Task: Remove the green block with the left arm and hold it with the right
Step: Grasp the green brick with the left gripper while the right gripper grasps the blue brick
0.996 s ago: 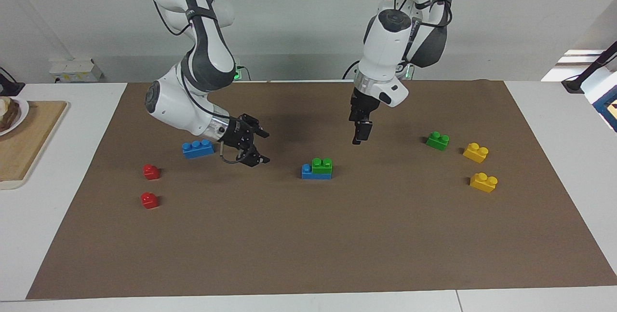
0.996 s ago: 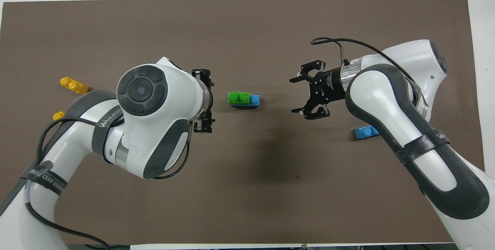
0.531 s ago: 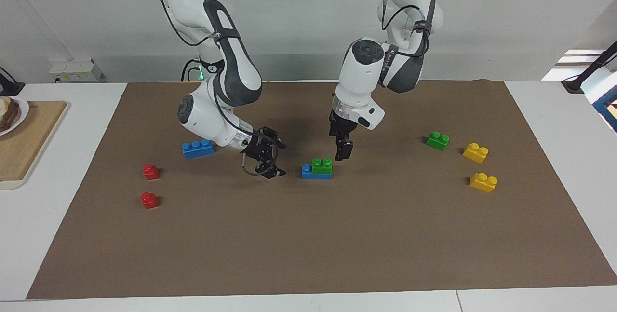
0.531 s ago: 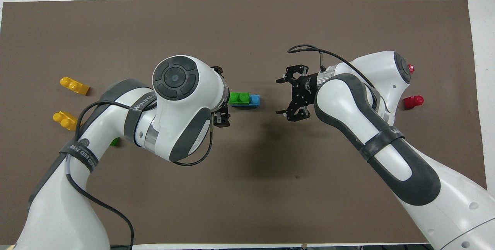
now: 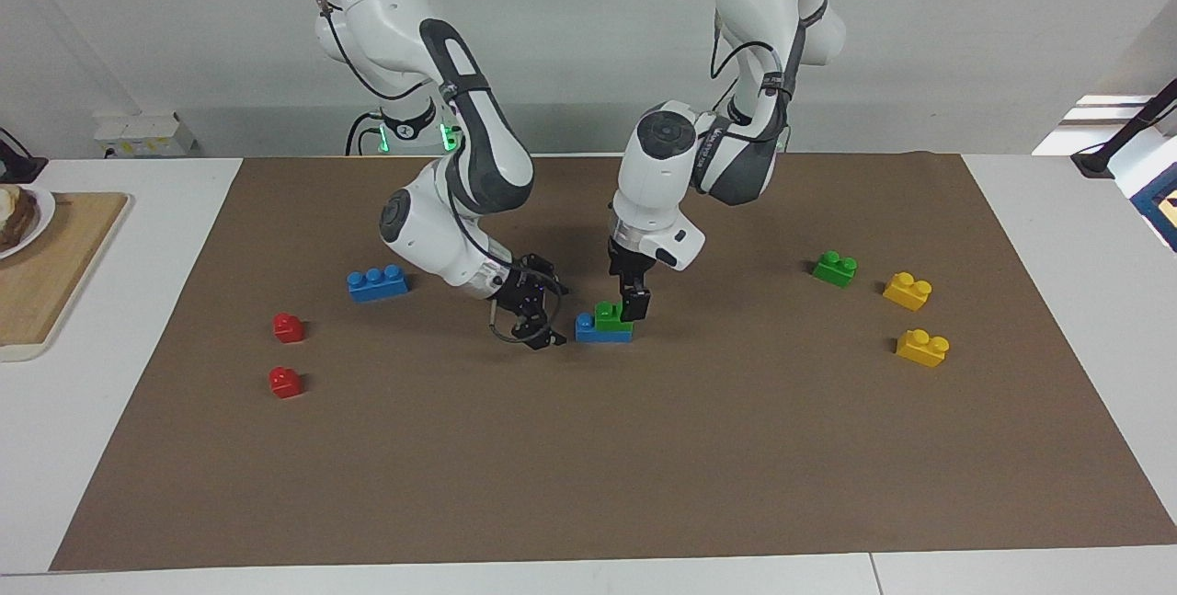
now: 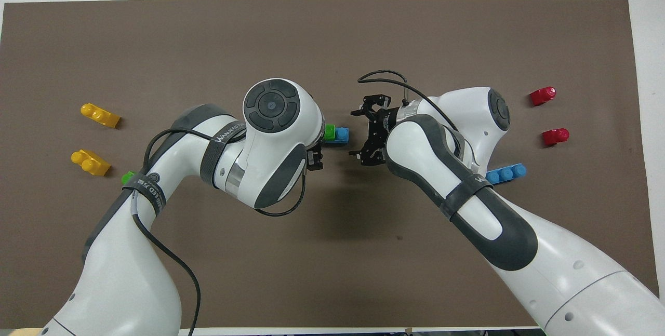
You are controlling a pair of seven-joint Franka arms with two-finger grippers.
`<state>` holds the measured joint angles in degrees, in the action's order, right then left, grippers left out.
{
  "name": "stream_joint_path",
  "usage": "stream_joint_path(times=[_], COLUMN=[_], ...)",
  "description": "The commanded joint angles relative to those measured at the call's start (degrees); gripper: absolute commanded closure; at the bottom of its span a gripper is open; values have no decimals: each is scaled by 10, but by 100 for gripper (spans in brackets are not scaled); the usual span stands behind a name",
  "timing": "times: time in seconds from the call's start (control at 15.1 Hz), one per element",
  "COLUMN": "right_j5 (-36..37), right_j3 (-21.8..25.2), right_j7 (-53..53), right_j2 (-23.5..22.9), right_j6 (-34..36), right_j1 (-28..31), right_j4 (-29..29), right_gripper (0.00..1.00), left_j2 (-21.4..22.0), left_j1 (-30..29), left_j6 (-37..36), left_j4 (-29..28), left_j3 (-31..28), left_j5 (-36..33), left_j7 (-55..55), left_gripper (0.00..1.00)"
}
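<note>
On the brown mat [image 5: 644,448], at its middle, the right gripper [image 5: 542,314] stands open just beside a blue brick [image 5: 586,328]. The left gripper [image 5: 633,299] is down at the green block [image 5: 609,316] on that brick; whether its fingers are closed on it, I cannot tell.
</note>
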<state>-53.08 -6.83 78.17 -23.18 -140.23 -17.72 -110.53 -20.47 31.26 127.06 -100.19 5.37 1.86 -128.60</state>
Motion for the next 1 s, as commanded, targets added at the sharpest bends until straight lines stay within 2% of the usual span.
stream_joint_path(times=[0.0, 0.73, 0.93], right_j5=[-18, -33, -47], right_j3=[0, 0, 0], right_j7=[2, 0, 0], right_j2=[-13, -35, -39], right_j6=[-27, -72, -95], right_j1=[-13, -34, -49], right_j4=[4, 5, 5], right_gripper=[4, 4, 9], left_j2=[-15, -29, -29], left_j1=[8, 14, 14], left_j6=[11, 38, 37], left_j4=[5, -3, -5], left_j3=[-6, -7, -7], left_j5=[-13, -33, -33], left_j7=[-16, -48, -48], left_gripper=[0, 0, 0])
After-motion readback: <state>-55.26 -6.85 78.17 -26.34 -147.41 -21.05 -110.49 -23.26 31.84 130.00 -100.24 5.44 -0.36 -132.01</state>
